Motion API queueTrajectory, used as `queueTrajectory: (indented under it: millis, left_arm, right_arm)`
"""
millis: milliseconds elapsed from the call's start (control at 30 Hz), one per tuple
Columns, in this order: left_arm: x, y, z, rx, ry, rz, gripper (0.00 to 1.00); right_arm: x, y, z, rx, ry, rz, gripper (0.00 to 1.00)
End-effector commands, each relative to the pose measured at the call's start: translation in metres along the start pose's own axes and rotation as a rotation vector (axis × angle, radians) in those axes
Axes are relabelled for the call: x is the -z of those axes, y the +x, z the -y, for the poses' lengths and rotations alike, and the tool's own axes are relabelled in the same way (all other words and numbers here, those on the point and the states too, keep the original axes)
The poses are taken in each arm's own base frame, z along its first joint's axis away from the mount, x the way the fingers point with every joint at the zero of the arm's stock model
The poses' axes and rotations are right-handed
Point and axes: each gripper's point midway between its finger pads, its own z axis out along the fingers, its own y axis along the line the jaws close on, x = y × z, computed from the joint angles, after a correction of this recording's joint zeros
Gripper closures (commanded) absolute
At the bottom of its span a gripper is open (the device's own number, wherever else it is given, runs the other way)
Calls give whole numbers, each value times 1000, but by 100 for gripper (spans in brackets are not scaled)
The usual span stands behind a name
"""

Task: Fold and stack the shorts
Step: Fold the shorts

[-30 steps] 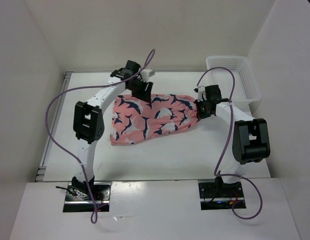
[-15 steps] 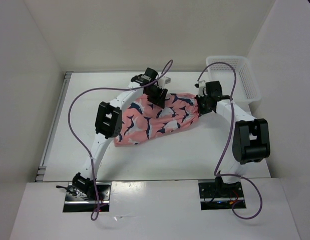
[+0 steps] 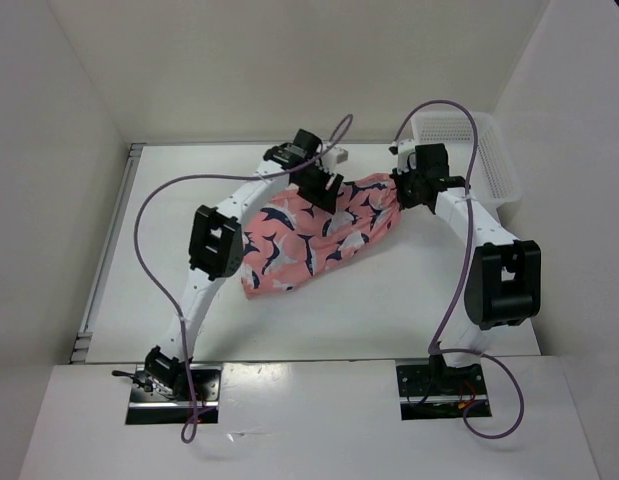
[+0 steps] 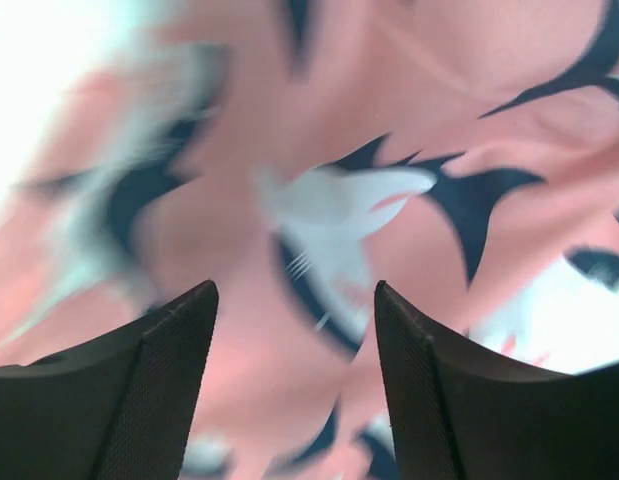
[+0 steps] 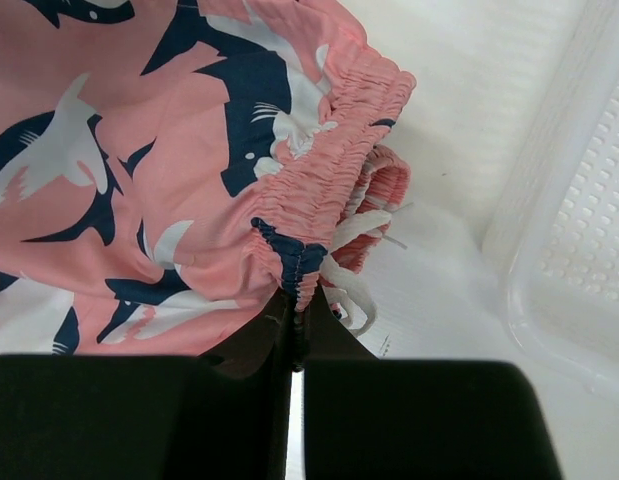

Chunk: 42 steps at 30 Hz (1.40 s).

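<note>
The salmon-pink shorts [image 3: 309, 240] with navy-and-white whale prints lie slanted across the back middle of the white table [image 3: 369, 305]. Their waistband end is raised at the right. My right gripper [image 3: 401, 192] is shut on the elastic waistband [image 5: 297, 262] at its navy patch, and the white drawstring [image 5: 354, 290] dangles beside the jaws of the right gripper [image 5: 297, 300]. My left gripper [image 3: 322, 192] hovers over the shorts' upper edge. In the left wrist view its fingers [image 4: 169, 380] stand wide apart, close above blurred pink fabric [image 4: 409, 150], and nothing is pinched between them.
A white perforated basket [image 3: 484, 160] stands at the back right corner, just right of the right gripper; its wall [image 5: 579, 230] fills the right side of the right wrist view. White enclosure walls surround the table. Purple cables loop above both arms.
The left arm swung right along the shorts' back edge and its jaws widened. The right gripper carried the waistband back toward the basket, so the shorts now lie slanted and more bunched.
</note>
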Motion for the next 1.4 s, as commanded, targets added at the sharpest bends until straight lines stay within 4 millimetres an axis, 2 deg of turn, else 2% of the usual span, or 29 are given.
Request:
queueTrajectory:
  millis: [0,67,100,133,200,233,267,367,400,467,533,567,600,667,733,800,833,867,900,933,967,1000,1033,1100,1133,1167,1233,1267,1367]
  left_arm:
    - [120,-62,-24,-13,-129,212,28]
    - [137,-36,-39,39,-174,167,28]
    - [143,-16,-57,87,-206,130,28]
    - [139,21,-64,141,-215,44,28]
    - [141,64,-89,227,-250,-33,28]
    - [140,81,-95,255,-254,-57,28]
    - [135,107,-100,293,-252,-103,28]
    - [138,137,-124,362,-290,-136,28]
    - [138,140,-127,375,-278,-129,28]
    - [135,150,-129,405,-250,-142,28]
    - [122,162,-131,425,-229,-176,28]
    - [112,171,-132,440,-213,-202,28]
    - [106,175,-131,448,-197,-213,28]
    - [91,184,-130,470,-154,-237,28]
    - [83,186,-129,481,-123,-243,35]
    - [77,179,-121,495,-49,-229,46]
    - [76,178,-119,500,-32,-231,58]
    - [72,180,-118,511,-15,-241,63]
    - [69,178,-115,505,-10,-250,67]
    - [68,171,-117,500,-3,-236,71]
    - [66,170,-112,498,13,-244,76]
    - [63,170,-114,499,14,-246,78]
    - [64,167,-114,498,13,-244,79]
    - [61,164,-118,497,13,-243,81]
    - [59,162,-120,495,12,-239,82]
    - [61,154,-120,486,16,-220,82]
    - [60,155,-121,490,18,-226,82]
    - [60,155,-121,490,18,-226,82]
    - [60,155,-121,490,18,-226,82]
  right_arm:
    - [20,-21,7,35,16,65,100]
    - [22,-19,6,35,16,65,100]
    - [22,-19,7,47,16,65,100]
    - [22,-19,7,47,16,65,100]
    - [24,-23,8,60,18,69,100]
    - [27,-28,9,73,20,74,100]
    - [25,-29,11,91,20,73,100]
    - [24,-38,2,184,36,69,100]
    - [20,-39,-11,225,23,62,100]
    - [21,-45,-18,278,43,64,100]
    - [19,-57,-30,298,27,90,100]
    - [18,-61,-27,308,39,92,100]
    - [15,-59,-33,330,29,86,100]
    - [19,-69,-30,351,58,101,100]
    - [21,-81,-32,368,68,121,100]
    - [22,-90,-38,409,67,134,100]
    - [20,-94,-53,448,57,141,100]
    - [21,-96,-61,482,63,140,100]
    - [15,-93,-73,538,49,127,100]
    - [16,-96,-98,584,18,142,100]
    - [13,-97,-113,614,-5,144,100]
    - [5,-89,-128,655,-35,122,100]
    - [7,-91,-158,706,-77,142,100]
    - [7,-94,-187,786,-104,153,100]
    - [6,-92,-217,825,-145,166,100]
    - [6,-93,-230,850,-162,174,100]
    - [2,-90,-251,879,-193,166,100]
    - [4,-88,-270,901,-225,178,100]
    - [8,-82,-301,944,-270,183,100]
